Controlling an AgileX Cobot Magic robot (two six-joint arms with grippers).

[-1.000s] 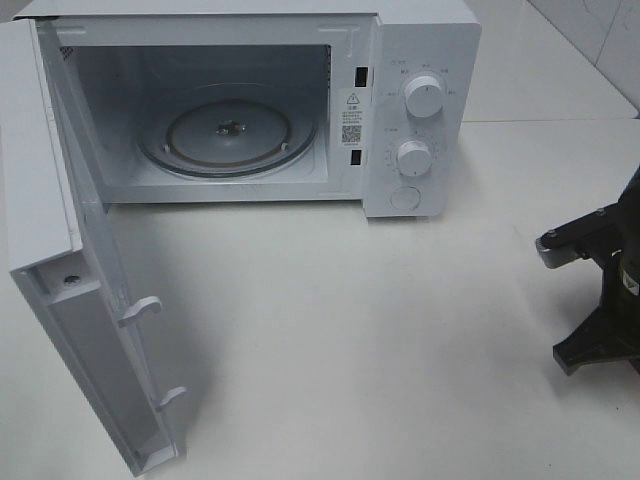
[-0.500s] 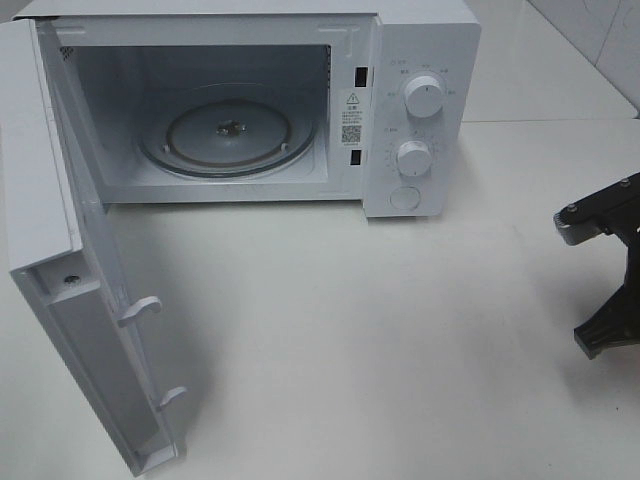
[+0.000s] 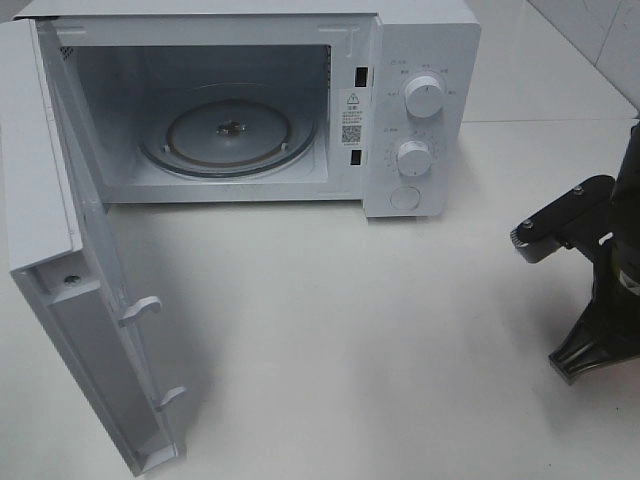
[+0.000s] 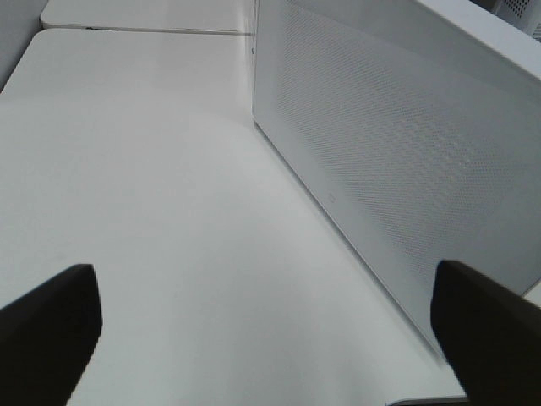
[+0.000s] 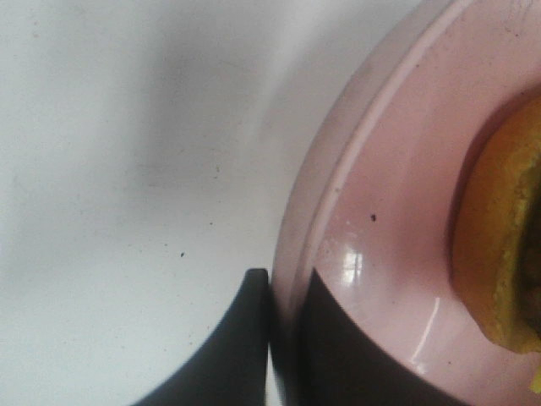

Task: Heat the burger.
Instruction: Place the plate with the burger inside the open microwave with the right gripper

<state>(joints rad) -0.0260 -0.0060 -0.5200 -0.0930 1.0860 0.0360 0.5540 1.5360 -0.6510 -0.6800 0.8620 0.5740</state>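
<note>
The burger (image 5: 500, 245) shows only as a yellow-brown edge in the right wrist view, lying on a round pink plate (image 5: 397, 203). My right gripper (image 5: 281, 292) is shut on the plate's rim, one finger on the outside and one on the inside. In the exterior high view only part of the right arm (image 3: 600, 270) shows at the right edge, and the plate and burger are out of that view. My left gripper (image 4: 266, 283) stands open with nothing between its dark fingertips (image 4: 51, 317), beside a white dotted panel (image 4: 397, 144) of the microwave.
The white microwave (image 3: 420, 110) stands at the back with its door (image 3: 70, 270) swung wide open to the left. Its glass turntable (image 3: 228, 132) is bare. White tabletop (image 3: 350, 320) stretches in front of it.
The right arm slid toward the right edge of the exterior view, then came back leftward, now reaching further in. The microwave and the left gripper have not moved.
</note>
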